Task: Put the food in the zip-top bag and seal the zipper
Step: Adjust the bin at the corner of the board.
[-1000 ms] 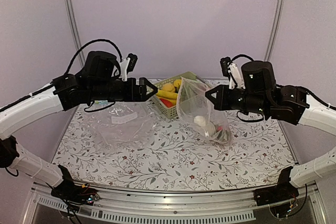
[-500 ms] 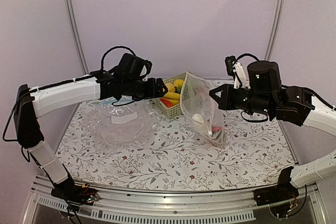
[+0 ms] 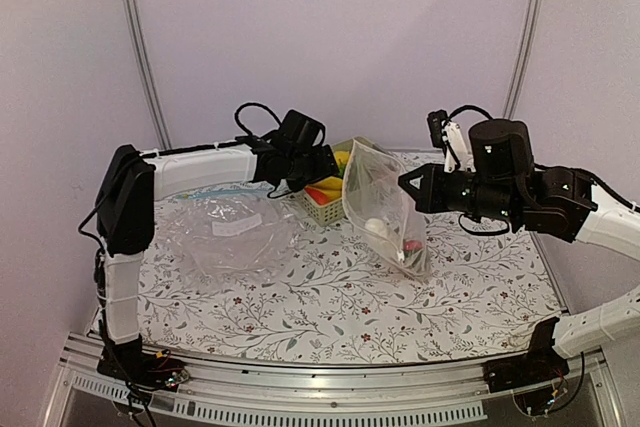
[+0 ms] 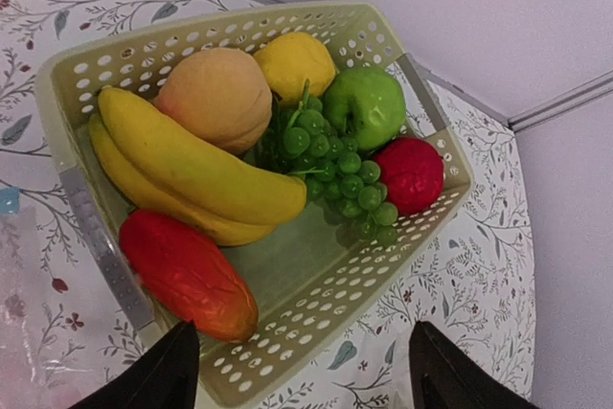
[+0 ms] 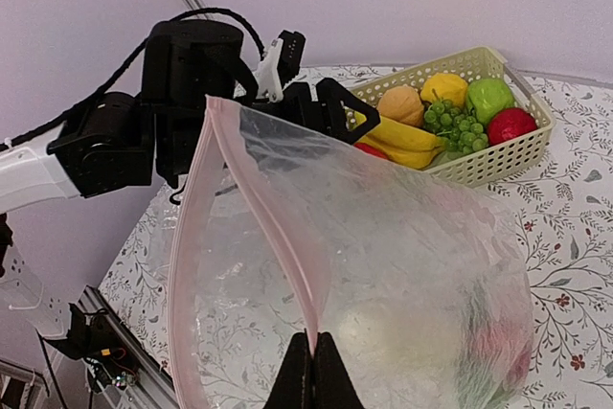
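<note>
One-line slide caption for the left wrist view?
Open left gripper above pale perforated plastic basket: yellow bananas, orange peach, yellow lemon, green apple, green grapes, round red fruit, oblong red fruit.

Shiny and crinkly plastic
The zip-top bag (image 5: 402, 237) is clear, crinkly plastic; the banana (image 4: 192, 165) and grapes (image 4: 335, 170) look glossy in a matt plastic basket (image 4: 316, 318).

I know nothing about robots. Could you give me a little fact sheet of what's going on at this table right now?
Left pincer: open, empty, above the basket
Right pincer: shut on the zip-top bag at its zipper, holding it upright
Zipper: unsealed, mouth open
In the bag: white piece, something red
In the basket: banana, peach, lemon, green apple, grapes, red round fruit, red oblong piece
Lying flat: second clear bag
</note>
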`<act>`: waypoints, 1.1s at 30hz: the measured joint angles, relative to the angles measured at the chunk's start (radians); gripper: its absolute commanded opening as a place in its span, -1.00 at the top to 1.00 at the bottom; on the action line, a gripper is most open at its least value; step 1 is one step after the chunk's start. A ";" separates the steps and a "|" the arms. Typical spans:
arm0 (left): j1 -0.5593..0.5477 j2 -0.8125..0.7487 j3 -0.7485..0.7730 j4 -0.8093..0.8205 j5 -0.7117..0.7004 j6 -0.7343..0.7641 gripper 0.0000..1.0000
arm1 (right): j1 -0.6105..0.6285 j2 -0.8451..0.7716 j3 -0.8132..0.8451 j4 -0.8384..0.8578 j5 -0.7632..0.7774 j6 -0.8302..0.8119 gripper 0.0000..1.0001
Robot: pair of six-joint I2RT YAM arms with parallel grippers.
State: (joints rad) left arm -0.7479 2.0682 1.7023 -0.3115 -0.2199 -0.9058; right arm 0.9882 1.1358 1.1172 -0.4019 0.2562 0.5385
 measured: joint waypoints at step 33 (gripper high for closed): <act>0.097 0.388 0.397 -0.052 -0.031 -0.100 -0.30 | 0.000 0.003 0.000 0.023 -0.019 0.000 1.00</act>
State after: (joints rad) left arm -0.6510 2.4565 2.0998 -0.3634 -0.2512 -1.0061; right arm 0.9882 1.1393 1.1172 -0.3794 0.2367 0.5381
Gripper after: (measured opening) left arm 0.647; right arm 0.006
